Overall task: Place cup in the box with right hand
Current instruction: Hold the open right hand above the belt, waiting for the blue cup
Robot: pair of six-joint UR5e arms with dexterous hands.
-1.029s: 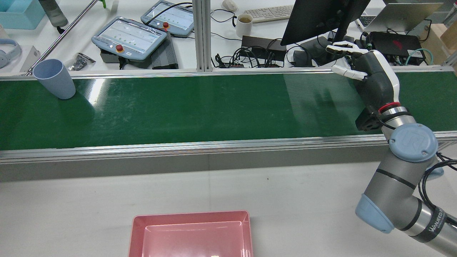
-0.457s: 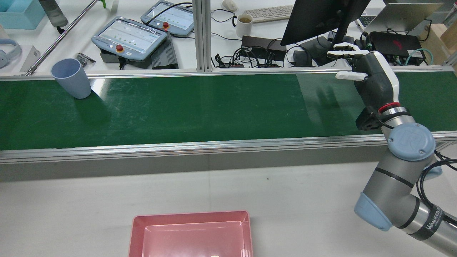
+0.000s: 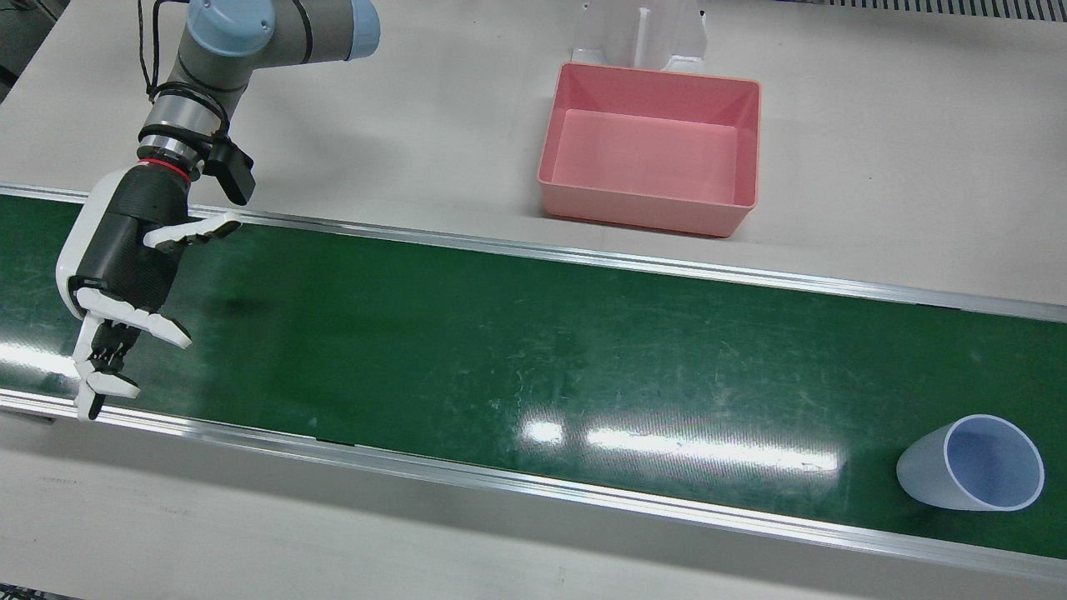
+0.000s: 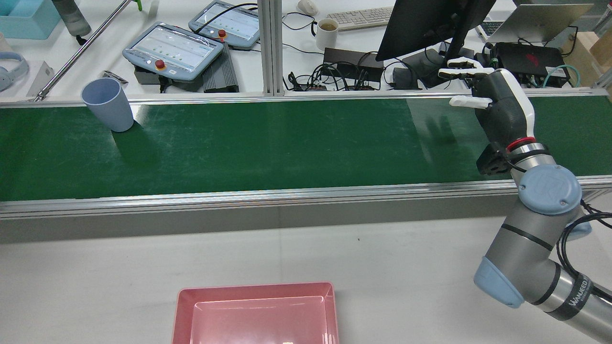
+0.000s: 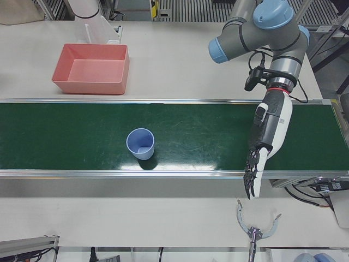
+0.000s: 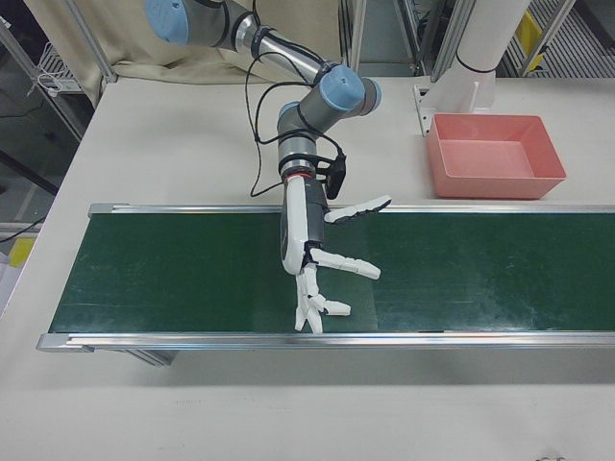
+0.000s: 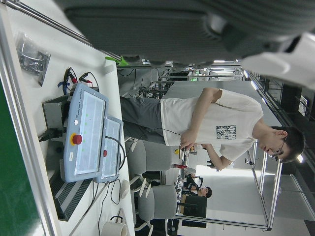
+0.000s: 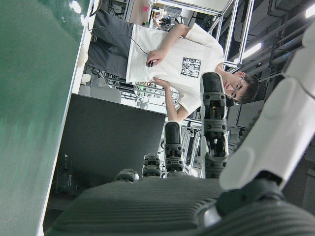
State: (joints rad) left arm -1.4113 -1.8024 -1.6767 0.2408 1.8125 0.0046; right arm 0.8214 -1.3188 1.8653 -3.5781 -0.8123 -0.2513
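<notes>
A light blue cup (image 4: 107, 105) stands upright on the green conveyor belt (image 4: 287, 143) near its far rail, at the rear view's left; the same cup (image 3: 971, 462) shows at the front view's right and cup (image 5: 140, 144) in the left-front view. The pink box (image 3: 650, 212) sits empty on the white table beside the belt. My right hand (image 4: 497, 105) hovers open over the belt's other end, far from the cup, fingers spread, right hand (image 6: 306, 235) holding nothing. My left hand (image 5: 270, 128) hangs over the belt beyond the cup, fingers straight and empty.
Past the belt's far rail lie teach pendants (image 4: 174, 48), a monitor (image 4: 430, 24), cables and a mug (image 4: 327, 31). A white stand (image 3: 642, 33) rises behind the box. A person (image 8: 172, 54) stands at the desk.
The cup has travelled along the belt toward my right hand. My right hand has shifted slightly and stays open.
</notes>
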